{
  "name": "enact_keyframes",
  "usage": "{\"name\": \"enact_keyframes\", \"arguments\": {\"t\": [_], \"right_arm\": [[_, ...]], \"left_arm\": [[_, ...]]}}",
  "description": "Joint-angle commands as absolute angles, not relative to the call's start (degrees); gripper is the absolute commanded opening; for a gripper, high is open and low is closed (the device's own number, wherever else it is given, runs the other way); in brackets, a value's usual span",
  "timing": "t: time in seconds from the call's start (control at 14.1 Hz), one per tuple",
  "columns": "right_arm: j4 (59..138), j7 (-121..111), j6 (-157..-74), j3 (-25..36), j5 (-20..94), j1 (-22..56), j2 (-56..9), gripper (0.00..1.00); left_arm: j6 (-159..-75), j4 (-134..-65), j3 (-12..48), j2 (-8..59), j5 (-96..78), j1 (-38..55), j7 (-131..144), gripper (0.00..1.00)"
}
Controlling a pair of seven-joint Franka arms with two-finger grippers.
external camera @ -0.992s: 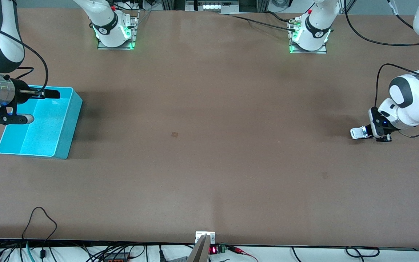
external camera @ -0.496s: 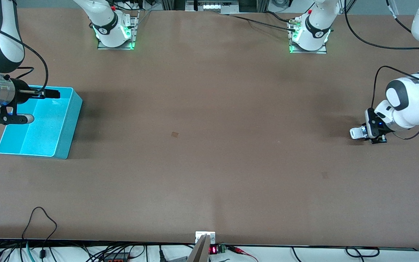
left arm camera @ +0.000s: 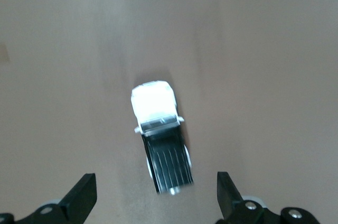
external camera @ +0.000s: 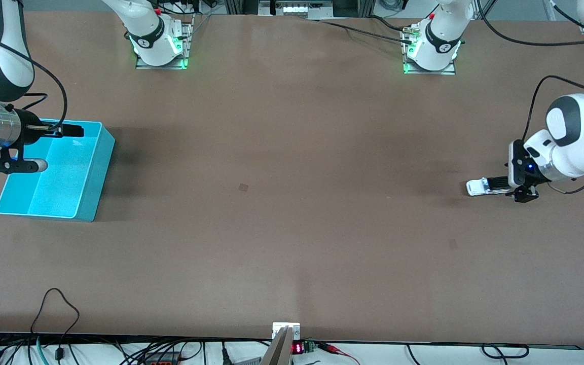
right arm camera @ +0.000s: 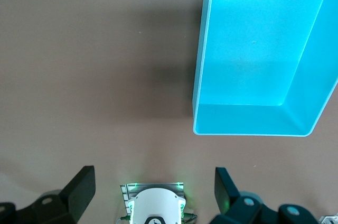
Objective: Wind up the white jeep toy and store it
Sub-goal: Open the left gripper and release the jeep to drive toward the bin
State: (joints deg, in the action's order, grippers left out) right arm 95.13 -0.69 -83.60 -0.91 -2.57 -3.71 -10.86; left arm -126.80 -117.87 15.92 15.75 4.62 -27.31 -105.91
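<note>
The left claw point(left arm camera: 156, 203) is well above the brown bench point(external camera: 292, 203) at the left arm's end, its two black fingers point(left arm camera: 79, 197) spread wide apart with nothing between them. The white jeep toy point(left arm camera: 160, 139) rests on the bench just ahead of those fingers, free of both. Only the left wrist view shows the gap on each side of the car, along with its white hood, dark ribbed rear section and a bit of wheel. In the front view the same toy point(external camera: 484, 186) appears as a small white and black shape lying flat beside the left claw point(external camera: 506, 185), pointing toward the middle of the bench.

The right claw point(right arm camera: 153, 192) waits in the air over the bench at the right arm's end, just beside the turquoise bin point(right arm camera: 264, 55), with its fingers also standing wide open and holding nothing. The right wrist view looks straight down into the bin, whose inside is bare (the front view shows only part of it, since the arm covers one corner). The front view places the bin point(external camera: 86, 177) well apart from the toy, at the other end of the bench, with the right claw point(external camera: 43, 147) hovering at its edge.
</note>
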Motion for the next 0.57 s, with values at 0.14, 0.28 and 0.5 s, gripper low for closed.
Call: {"name": "enact_keyframes", "arguments": {"t": [0.14, 0.28, 0.5], "right_arm": [[94.57, -0.62, -82.62, -1.32, -3.08, -4.04, -10.9, 1.0], [94.57, -0.53, -82.71, -1.32, -3.08, -3.96, -10.9, 1.0], [94.57, -0.53, -82.71, -1.32, -3.08, -3.87, -10.9, 1.0]], "left_arm": [[-125.42, -119.53, 20.47, 13.18, 5.36, -27.77, -106.17, 1.0], [-125.42, -119.62, 21.44, 13.53, 5.45, -27.69, -106.35, 1.0], [-125.59, -119.27, 21.36, 13.54, 5.36, -25.23, -106.09, 1.0]]}}
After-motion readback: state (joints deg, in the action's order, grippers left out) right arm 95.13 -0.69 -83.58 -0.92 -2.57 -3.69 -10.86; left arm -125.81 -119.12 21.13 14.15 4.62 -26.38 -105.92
